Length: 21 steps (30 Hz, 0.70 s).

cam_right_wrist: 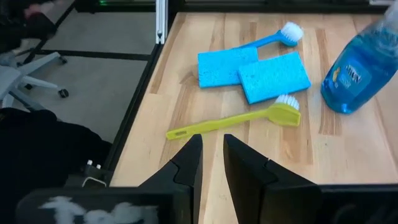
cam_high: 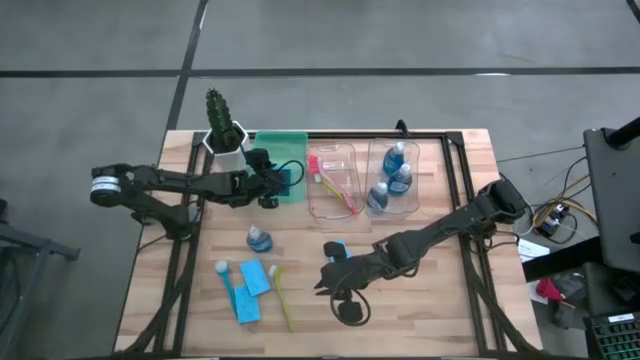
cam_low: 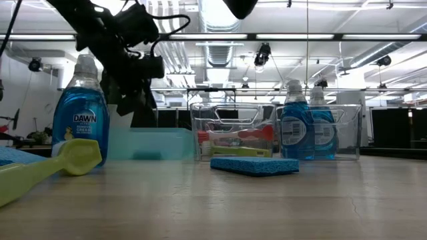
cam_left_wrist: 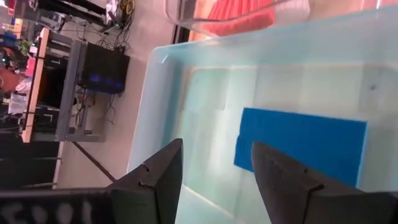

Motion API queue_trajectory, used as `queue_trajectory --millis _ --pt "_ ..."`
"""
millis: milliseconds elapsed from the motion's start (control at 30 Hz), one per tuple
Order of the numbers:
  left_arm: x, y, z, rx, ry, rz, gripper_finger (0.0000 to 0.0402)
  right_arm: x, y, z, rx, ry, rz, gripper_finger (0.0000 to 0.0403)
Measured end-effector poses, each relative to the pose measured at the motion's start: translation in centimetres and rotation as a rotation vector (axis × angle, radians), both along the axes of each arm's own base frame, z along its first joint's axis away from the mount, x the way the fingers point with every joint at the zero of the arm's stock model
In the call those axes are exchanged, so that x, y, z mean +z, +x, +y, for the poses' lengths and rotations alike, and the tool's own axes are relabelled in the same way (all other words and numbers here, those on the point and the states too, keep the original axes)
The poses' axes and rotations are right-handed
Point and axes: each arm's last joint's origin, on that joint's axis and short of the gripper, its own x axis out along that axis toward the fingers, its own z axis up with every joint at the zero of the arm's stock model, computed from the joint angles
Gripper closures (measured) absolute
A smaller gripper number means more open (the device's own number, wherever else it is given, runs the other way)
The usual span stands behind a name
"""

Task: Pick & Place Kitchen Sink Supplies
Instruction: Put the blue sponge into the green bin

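My left gripper (cam_high: pixel 272 186) (cam_left_wrist: pixel 214 171) hangs open over the green bin (cam_high: pixel 282 150), where a dark blue sponge (cam_left_wrist: pixel 303 147) lies flat on the floor; it touches nothing. My right gripper (cam_high: pixel 328 278) (cam_right_wrist: pixel 212 163) hovers above the table's near middle, its fingers only a narrow gap apart and holding nothing. A blue sponge (cam_high: pixel 337 250) (cam_low: pixel 254 165) lies flat just beyond it. To its left lie two more blue sponges (cam_right_wrist: pixel 254 70), a blue brush (cam_right_wrist: pixel 272 37), a yellow-green brush (cam_right_wrist: pixel 239 120) and a standing blue-liquid bottle (cam_high: pixel 260 238).
A clear bin (cam_high: pixel 333 160) holds a pink brush (cam_high: pixel 337 186); the clear bin beside it (cam_high: pixel 413 205) holds blue bottles (cam_high: pixel 396 158). A cactus in a white pot (cam_high: pixel 224 135) stands left of the green bin.
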Motion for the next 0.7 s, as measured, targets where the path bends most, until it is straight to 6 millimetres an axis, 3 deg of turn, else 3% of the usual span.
queue_trajectory --millis 433,700 --pt "2.9 -1.2 -1.5 -0.048 -0.169 -0.262 0.0213 -2.9 -0.9 -0.3 -0.008 -0.027 0.090 0.0342" --pt "6.3 -2.8 -3.6 -0.292 -0.503 -0.527 0.0213 -4.6 -1.8 -0.9 -0.049 -0.112 0.176 0.0342"
